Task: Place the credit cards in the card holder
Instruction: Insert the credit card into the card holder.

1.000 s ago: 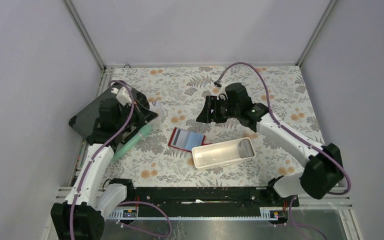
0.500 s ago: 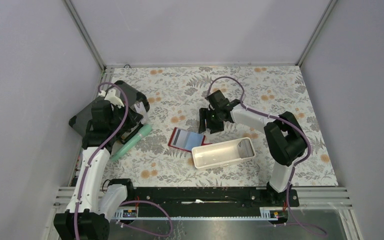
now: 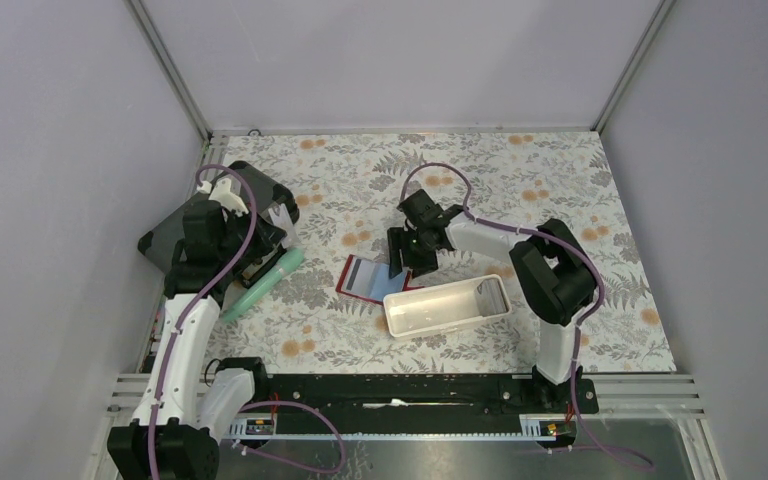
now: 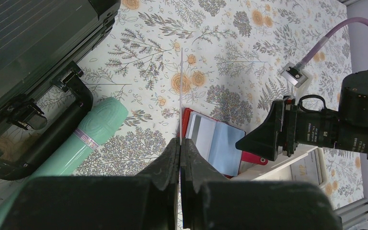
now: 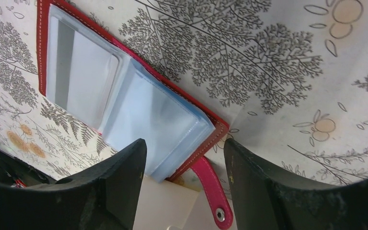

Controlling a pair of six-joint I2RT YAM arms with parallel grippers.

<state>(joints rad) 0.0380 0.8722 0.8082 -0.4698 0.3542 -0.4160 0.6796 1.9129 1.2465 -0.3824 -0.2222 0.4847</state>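
**A:** Case first: dark grey, sitting up and to the left of the left hand, with a teal tube lying just beside it. What is that hand carrying?

**B:** It is pinching fully closed on a thin pale sliver, which I am reading as a credit card seen edge-on, poking straight out past the fingertips.

**A:** And the card holder?

**B:** It is lying open on the desk, ahead and to the right of those fingertips, with its clear sleeves facing up. The right hand is hanging over its right half, spread wide and gripping nothing, with one finger either side of the corner bearing the snap strap. Whether it is touching, I cannot tell. A white tray is sitting just beside the holder, on that hand's near side.

**A:** What is worrying you?

**B:** The holder is looking light and unpinned, so pressing off-centre may be sliding it against the tray or flipping its cover. The card, held only by its end, may be pivoting or slipping when it meets a floppy sleeve mouth. Both hands are crowding one small spot, so they may be knocking together.
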